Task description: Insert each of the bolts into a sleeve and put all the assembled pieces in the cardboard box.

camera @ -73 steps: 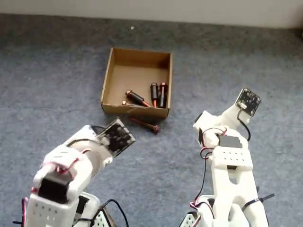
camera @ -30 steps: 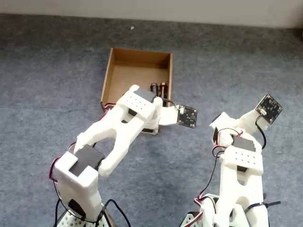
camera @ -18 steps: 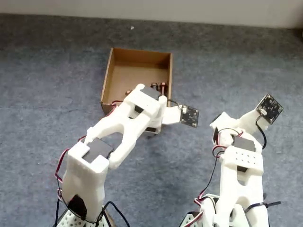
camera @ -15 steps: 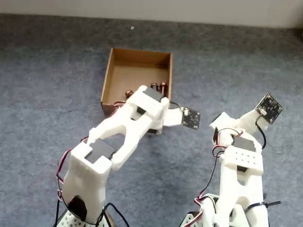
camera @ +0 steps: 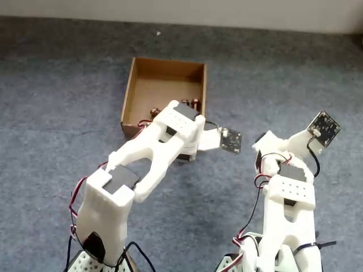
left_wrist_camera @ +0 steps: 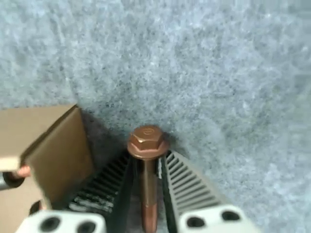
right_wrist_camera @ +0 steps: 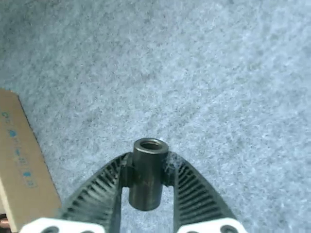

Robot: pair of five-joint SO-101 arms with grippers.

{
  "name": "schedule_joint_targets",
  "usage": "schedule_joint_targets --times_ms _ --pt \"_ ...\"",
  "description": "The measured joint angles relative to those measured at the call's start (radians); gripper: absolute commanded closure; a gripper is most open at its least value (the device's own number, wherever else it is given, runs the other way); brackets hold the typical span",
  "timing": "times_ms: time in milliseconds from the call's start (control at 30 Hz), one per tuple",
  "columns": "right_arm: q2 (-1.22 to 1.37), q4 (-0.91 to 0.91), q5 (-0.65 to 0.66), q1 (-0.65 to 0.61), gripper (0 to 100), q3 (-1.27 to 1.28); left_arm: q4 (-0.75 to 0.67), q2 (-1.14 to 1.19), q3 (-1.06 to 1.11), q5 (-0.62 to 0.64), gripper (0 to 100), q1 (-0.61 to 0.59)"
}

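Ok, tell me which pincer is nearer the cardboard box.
Left. The left pincer, around a bolt, is right beside the box wall; the right pincer, holding a sleeve, is farther off.

bolt (left_wrist_camera: pixel 147 145): you've got copper-brown
sleeve (right_wrist_camera: pixel 148 172): dark grey-black
box (camera: pixel 164 85): tan, blue print outside
carpet (camera: pixel 57 85): grey-blue, flecked
arms (camera: pixel 153 153): your two, white
fingers (right_wrist_camera: pixel 102 191): black, ribbed

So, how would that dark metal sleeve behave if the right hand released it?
The dark cylindrical metal sleeve looks rigid, probably heavy for its size. Round-walled, it would likely roll if laid sideways, though the grey carpet should slow it. The right hand grips curved sides, so slipping is possible.
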Motion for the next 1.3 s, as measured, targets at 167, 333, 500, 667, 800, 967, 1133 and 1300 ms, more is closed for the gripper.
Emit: schedule_joint_targets --times_ms 167,333,500,667,800,967,1133,1300 --pt "0.000 -0.014 0.000 0.000 99.5 0.005 0.034 -0.126 0.015 0.100 99 0.005" --pt "0.000 -0.018 0.000 0.000 99.5 0.028 0.054 -0.293 0.110 0.199 99 0.006" --pt "0.000 -0.018 0.000 0.000 99.5 0.029 0.055 -0.528 0.233 0.295 99 0.006" --pt "0.000 -0.018 0.000 0.000 99.5 0.029 0.055 -0.773 0.359 0.390 99 0.006" --pt "0.000 -0.018 0.000 0.000 99.5 0.029 0.055 -0.942 0.448 0.466 99 0.006" --pt "-0.034 -0.018 0.006 0.000 99.5 0.029 0.048 -1.120 0.555 0.569 99 0.005" --pt "-0.206 0.014 0.054 -0.005 99.5 0.115 -0.017 -1.315 0.715 0.647 99 0.005" --pt "-0.436 0.015 0.120 -0.083 99.5 0.230 -0.061 -1.508 0.847 0.706 99 0.006"
